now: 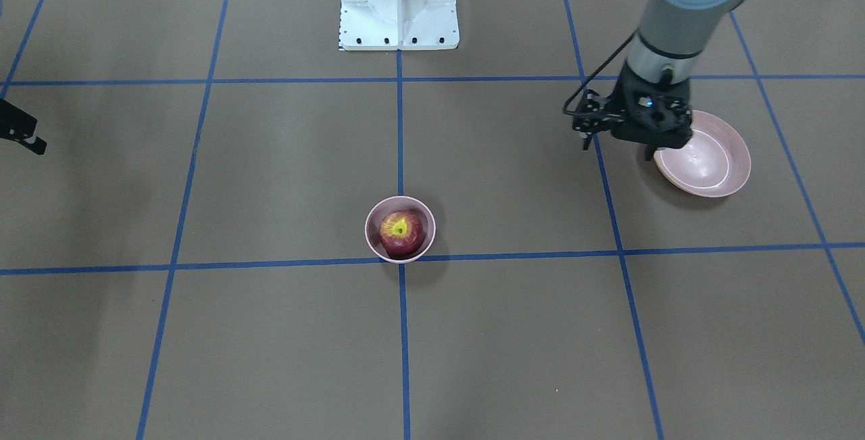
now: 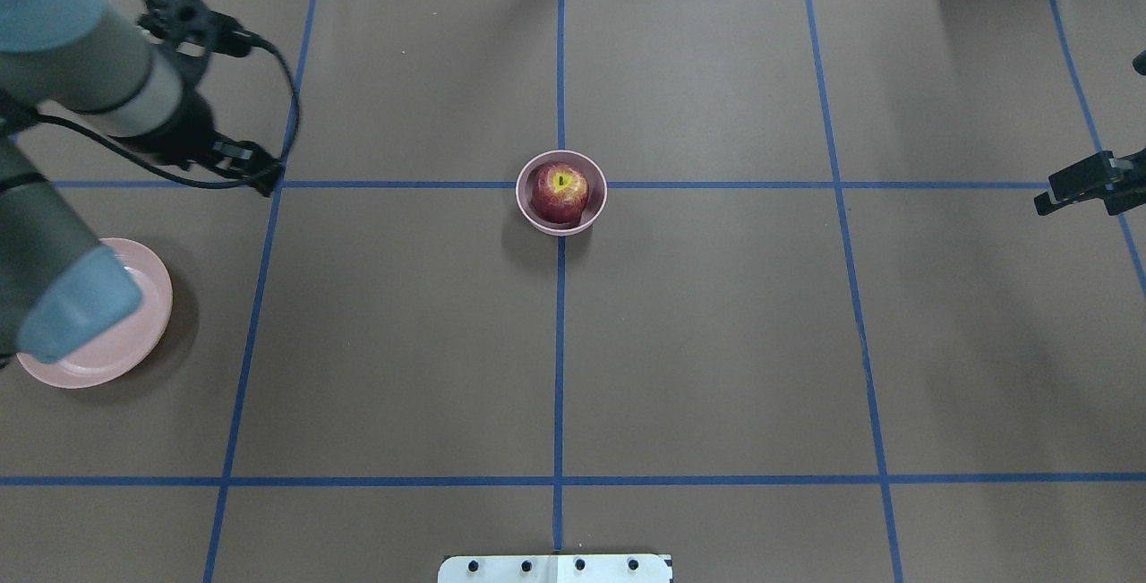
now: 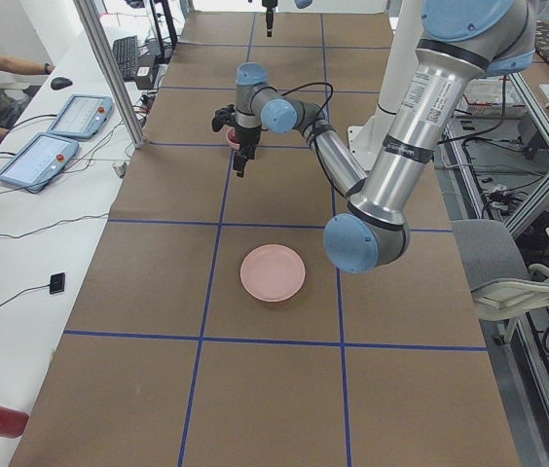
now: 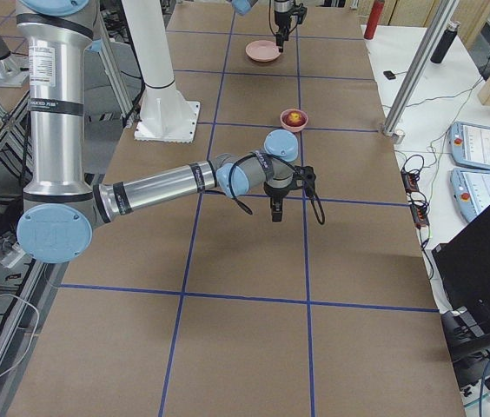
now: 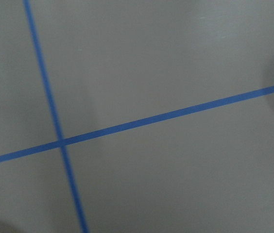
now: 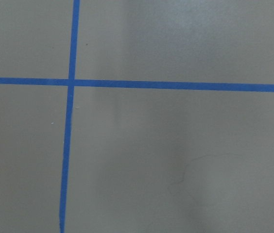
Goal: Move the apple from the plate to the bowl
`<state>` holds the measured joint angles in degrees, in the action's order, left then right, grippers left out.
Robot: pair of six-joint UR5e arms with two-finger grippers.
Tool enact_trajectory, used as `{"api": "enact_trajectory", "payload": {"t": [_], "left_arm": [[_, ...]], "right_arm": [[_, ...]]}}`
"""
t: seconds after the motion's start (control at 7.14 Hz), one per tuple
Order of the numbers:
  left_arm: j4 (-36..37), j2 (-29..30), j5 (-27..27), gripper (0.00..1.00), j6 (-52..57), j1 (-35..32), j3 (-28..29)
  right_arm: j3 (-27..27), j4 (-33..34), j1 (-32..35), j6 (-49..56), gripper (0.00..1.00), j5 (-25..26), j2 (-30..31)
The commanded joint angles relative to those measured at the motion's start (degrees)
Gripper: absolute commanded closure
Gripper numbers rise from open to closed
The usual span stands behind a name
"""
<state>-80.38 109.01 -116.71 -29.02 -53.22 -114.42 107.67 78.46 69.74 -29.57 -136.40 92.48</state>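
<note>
Apple [image 1: 402, 232] in bowl [image 1: 369, 226], well apart from plate [image 1: 709, 164]; left gripper [image 2: 266, 180] open, right gripper [image 2: 1043, 201] openness indiscernible

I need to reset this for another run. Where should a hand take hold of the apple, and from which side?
Come straight down from above and pinch the apple across its upper shoulders, on either side of the yellow stem dimple. It sits stem-up in the bowl, whose wall rings it closely, so a sideways approach would likely hit the rim.

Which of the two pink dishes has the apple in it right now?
The small, deep bowl holds the apple; the wider, shallow plate, off to the side, lies empty.
</note>
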Motion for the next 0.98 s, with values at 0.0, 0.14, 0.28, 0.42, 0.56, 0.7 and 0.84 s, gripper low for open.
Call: {"api": "enact_trajectory", "payload": {"t": [0.0,0.14,0.28,0.42,0.56,0.7,0.84], "left_arm": [[-0.48,-11.06,-2.99,0.02,18.85,-11.25,-0.55],[-3.09,-13.45,-3.60,0.02,22.21,-14.42,1.20],[-7.38,-16.17,-7.96,0.02,25.82,-16.98,3.91],[-10.38,-18.46,-9.48,0.02,27.94,-19.35,5.51],[-10.68,-19.00,-9.50,0.02,27.87,-19.55,5.61],[-10.68,-19.01,-9.50,0.02,27.53,-19.46,5.96],[-10.68,-19.09,-9.50,0.02,27.52,-19.55,6.40]], "right_arm": [[-0.45,-0.06,1.36,1.96,0.00,0.00,0.59],[-0.45,0.02,2.15,4.58,0.00,0.00,1.72],[-0.79,0.02,2.85,6.00,0.00,0.00,2.08],[-0.88,0.02,2.86,6.01,0.00,0.00,2.17],[-0.89,0.02,2.86,6.01,0.00,0.00,2.17],[-0.89,0.02,2.86,6.01,0.00,0.00,2.26],[-1.06,-0.06,3.03,6.10,0.00,0.00,2.35]]}}
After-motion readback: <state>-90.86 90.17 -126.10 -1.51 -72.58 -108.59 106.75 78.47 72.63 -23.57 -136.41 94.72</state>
